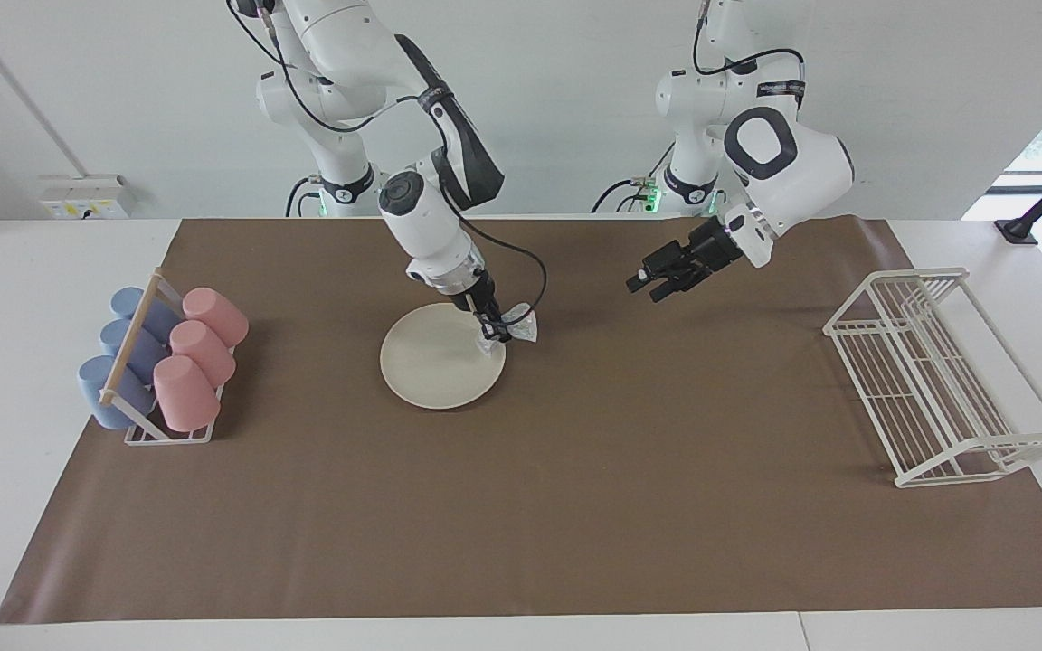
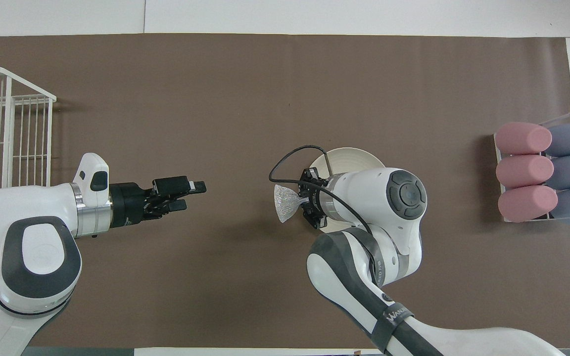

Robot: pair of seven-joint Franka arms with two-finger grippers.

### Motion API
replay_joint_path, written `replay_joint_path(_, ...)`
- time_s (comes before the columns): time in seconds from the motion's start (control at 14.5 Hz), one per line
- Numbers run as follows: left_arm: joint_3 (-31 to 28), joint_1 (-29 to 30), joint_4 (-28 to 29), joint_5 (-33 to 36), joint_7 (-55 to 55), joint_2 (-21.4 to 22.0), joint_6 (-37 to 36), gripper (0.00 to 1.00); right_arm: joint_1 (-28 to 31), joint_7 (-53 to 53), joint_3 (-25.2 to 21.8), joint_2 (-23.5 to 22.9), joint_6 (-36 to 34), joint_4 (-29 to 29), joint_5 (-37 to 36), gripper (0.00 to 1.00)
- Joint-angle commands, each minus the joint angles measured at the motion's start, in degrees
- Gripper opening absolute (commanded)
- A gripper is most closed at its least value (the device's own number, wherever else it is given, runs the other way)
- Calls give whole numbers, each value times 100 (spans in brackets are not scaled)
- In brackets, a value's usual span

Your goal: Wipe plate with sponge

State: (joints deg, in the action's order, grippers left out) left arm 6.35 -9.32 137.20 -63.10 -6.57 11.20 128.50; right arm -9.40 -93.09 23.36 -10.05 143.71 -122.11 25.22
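The cream-white plate lies on the brown mat; in the overhead view the right arm covers most of the plate. My right gripper is shut on the silvery mesh sponge. It holds the sponge at the plate's rim on the side toward the left arm's end, and the sponge hangs out past the rim over the mat. My left gripper waits open in the air over bare mat, with nothing between its fingers.
A rack of pink and blue cups stands at the right arm's end of the table. A white wire dish rack stands at the left arm's end. The brown mat covers the table between them.
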Motion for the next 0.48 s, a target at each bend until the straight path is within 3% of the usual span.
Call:
replay_joint_path(0.0, 33, 36, -97, 131, 121, -48, 26, 100, 0, -743, -16, 30, -868, 757, -472, 0)
replay_joint_path(0.28, -11, 36, -254, 9, -159, -30, -587, 100, -571, -1824, -7, 12, -1178, 1040, -1816, 0)
replay_joint_path(0.41, -37, 306, -238, -769, -920, -13, -1245, 100, -808, -2142, -16, 30, -1214, 1040, -1994, 0)
